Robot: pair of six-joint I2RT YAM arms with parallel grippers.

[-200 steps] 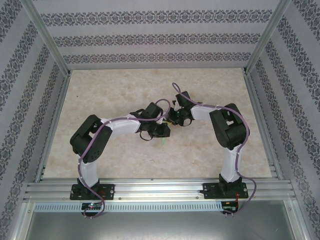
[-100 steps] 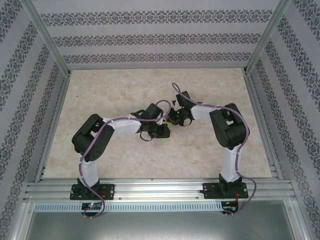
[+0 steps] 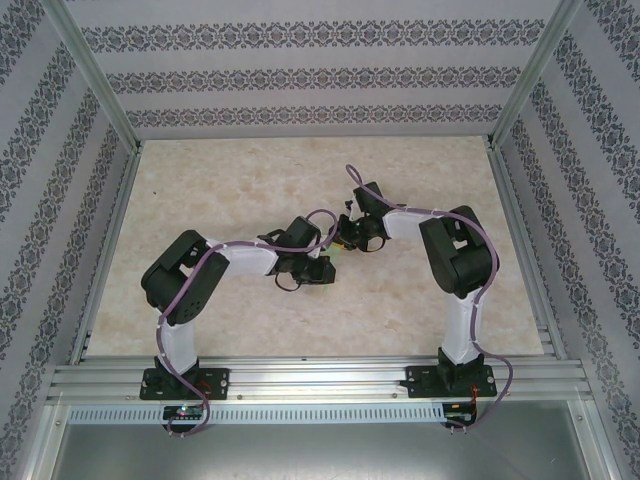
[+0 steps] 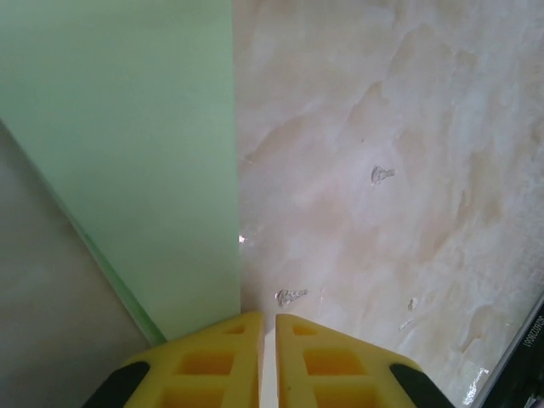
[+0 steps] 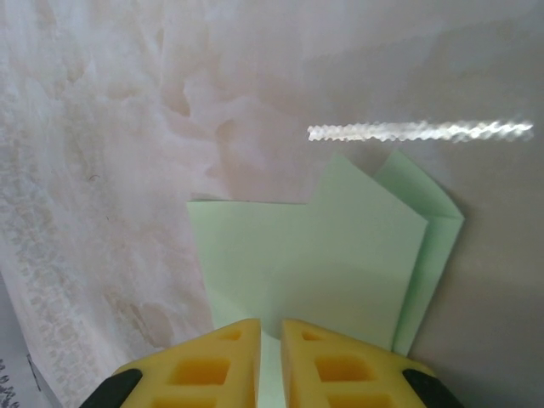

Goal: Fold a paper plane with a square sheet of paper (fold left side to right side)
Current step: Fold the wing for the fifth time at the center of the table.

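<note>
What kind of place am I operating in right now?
Probably a purpose-built tabletop robot test cell rather than a home or a factory line: an aluminium frame boxes in a marble-look tabletop, patterned wall panels close three sides, and the sheet of paper lies on it.

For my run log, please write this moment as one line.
left fingers: slightly open, at paper edge | right fingers: slightly open, over paper | paper: partly folded

Both arms fold inward, elbows out, wrists nearly meeting, the left gripper (image 3: 316,271) at about seven o'clock of the right gripper (image 3: 349,240), each with yellow fingers (image 4: 212,361) slightly open at the sheet of paper (image 5: 314,255).
</note>
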